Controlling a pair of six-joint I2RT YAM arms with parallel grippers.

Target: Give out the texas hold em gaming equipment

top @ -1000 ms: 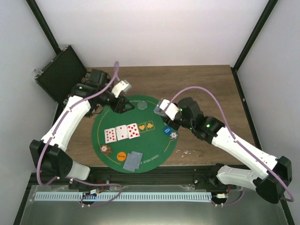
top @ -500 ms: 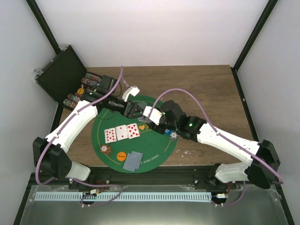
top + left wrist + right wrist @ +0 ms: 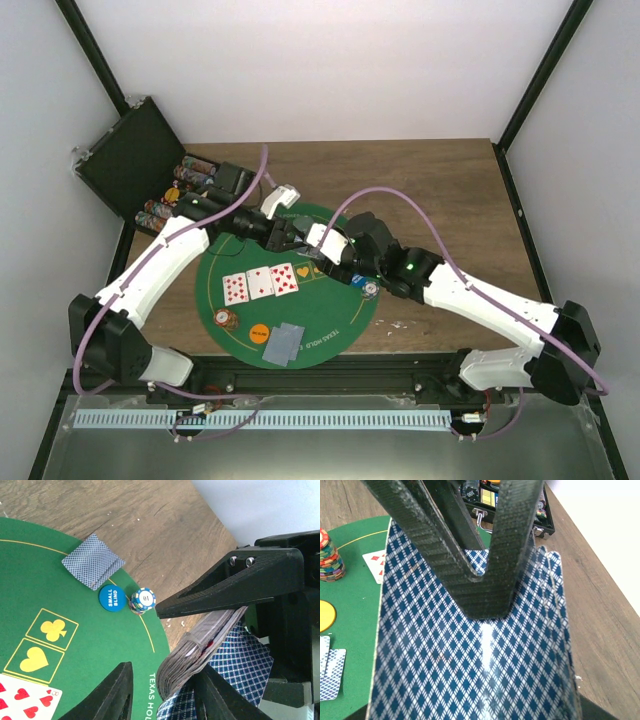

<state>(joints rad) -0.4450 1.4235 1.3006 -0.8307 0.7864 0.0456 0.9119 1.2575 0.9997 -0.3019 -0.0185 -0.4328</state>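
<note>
From above, we see the left gripper (image 3: 288,234) and right gripper (image 3: 310,248) meeting over the green mat (image 3: 330,305) on the worktop (image 3: 440,180), just beyond three face-up cards (image 3: 260,283).

At the left wrist, our jaws stand apart around the edge of the deck (image 3: 200,645), not yet touching it.

At the right wrist, the jaws clamp the deck, blue backs facing the camera.

Matt green felt mat (image 3: 310,305) on grained wooden table (image 3: 440,180); glossy paper cards (image 3: 470,670).
</note>
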